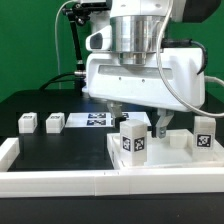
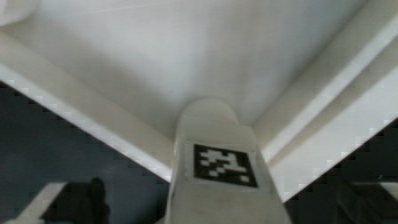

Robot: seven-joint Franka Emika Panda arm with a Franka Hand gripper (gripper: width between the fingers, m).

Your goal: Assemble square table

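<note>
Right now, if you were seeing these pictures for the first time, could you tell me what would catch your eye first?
The big white arm fills the middle of the exterior view, with its pincer open just over a tagged leg that stands upright on the white tabletop. A second leg stands further to that view's right. Two loose legs sit on the black table at its left.

The black surface (image 1: 65,152) carries a white leg (image 1: 27,123) with a second leg (image 1: 53,123) beside it. The marker board (image 1: 95,121) lies near them, the square tabletop slab (image 1: 175,152) sits toward the exterior view's right, and white border bars (image 1: 100,181) line the edge.
</note>
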